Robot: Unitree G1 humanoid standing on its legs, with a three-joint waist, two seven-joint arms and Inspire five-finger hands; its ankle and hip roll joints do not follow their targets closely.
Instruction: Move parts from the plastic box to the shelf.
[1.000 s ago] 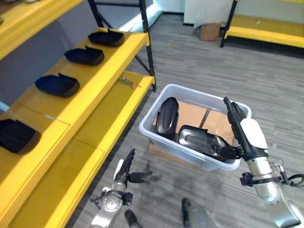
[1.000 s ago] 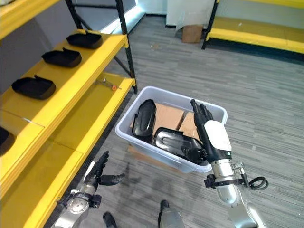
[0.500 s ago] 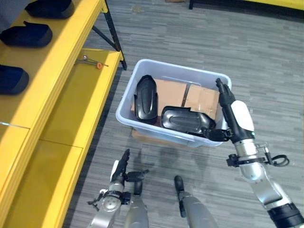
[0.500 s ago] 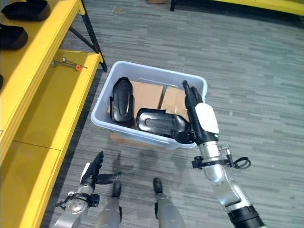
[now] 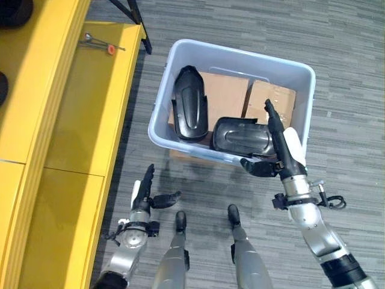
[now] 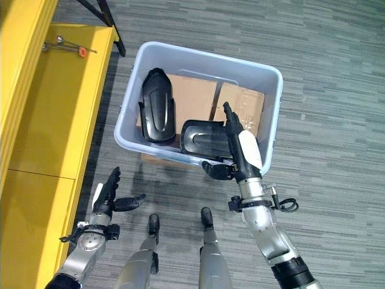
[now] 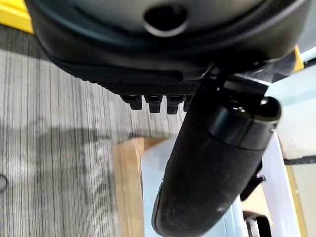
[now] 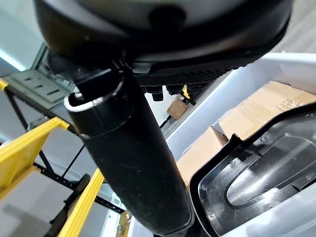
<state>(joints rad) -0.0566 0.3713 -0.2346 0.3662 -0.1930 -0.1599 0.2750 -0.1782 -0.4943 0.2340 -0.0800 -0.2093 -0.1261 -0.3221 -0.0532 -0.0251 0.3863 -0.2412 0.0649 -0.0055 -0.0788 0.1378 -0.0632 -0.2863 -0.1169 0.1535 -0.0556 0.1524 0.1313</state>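
Left eye view – plastic box: the pale grey plastic box (image 5: pixel 304 123) stands on a brown cardboard box, just beside the yellow shelf (image 5: pixel 72 114).
Left eye view – parts: one black part (image 5: pixel 189 103) lies flat in the box's left half; a second black part (image 5: pixel 242 136) lies hollow side up against the near wall, on brown cardboard (image 5: pixel 224 97).
Left eye view – right hand: the right hand (image 5: pixel 278 139) reaches over the near rim above the lying part, fingers straight, thumb spread outside the wall, grasping nothing.
Right eye view – left hand: the left hand (image 6: pixel 107 192) hangs low over the floor, near the shelf edge and apart from the box, fingers straight, thumb out, empty.
Right eye view – shelf: a small tool with an orange tip (image 6: pixel 67 46) lies on it.
Left wrist view – left hand: thumb extended, fingertips in a row; floor and a box corner beyond.
Right wrist view – right hand: thumb extended above the lying part's hollow inside and the cardboard.
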